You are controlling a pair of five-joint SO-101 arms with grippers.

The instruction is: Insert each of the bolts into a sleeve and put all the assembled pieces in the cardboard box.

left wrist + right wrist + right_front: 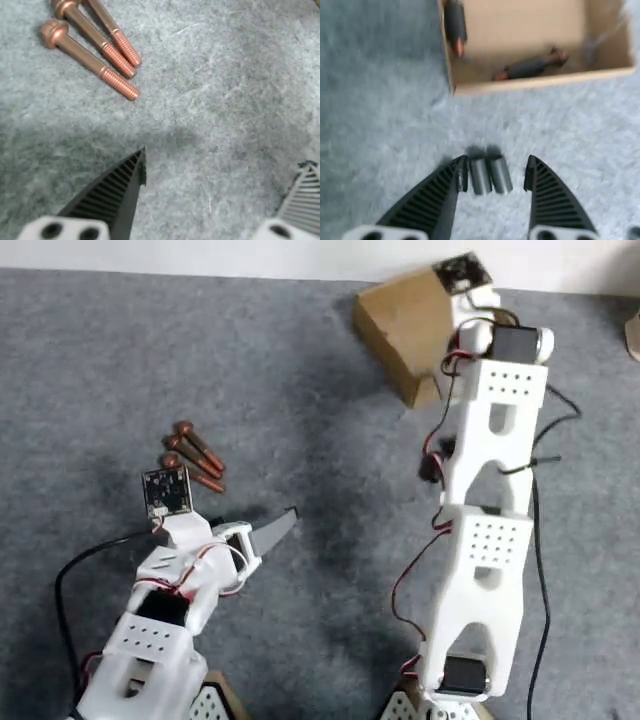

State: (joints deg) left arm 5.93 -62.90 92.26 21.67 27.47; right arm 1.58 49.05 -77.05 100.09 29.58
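High view: found three copper-coloured bolts (193, 455) lying side by side and touching on the grey felt (330, 410), just beside the wrist of the left arm (160, 620), heads on the far side. Saw the cardboard box (405, 325) at the far end of the table, well apart from the bolts, with the right arm (490, 490) stretched out toward it and covering one corner. From the left wrist view, noted the left gripper (225, 157) spread wide and holding nothing, set over bare felt, with the threaded bolt ends near its dark finger but clear of it. From the right wrist view, noted the right gripper (497, 160) partly spread, with two short grey sleeves (481, 177) lying side by side, touching each other, below its fingertips. Judged them well below the fingers, touching neither, and not pinched. Made out the open box just beyond the sleeves, with two assembled pieces (530, 66) inside: one lying on the floor near the closer wall, the other by a side wall and partly out of view. Could not tell whether the left gripper touched the felt.
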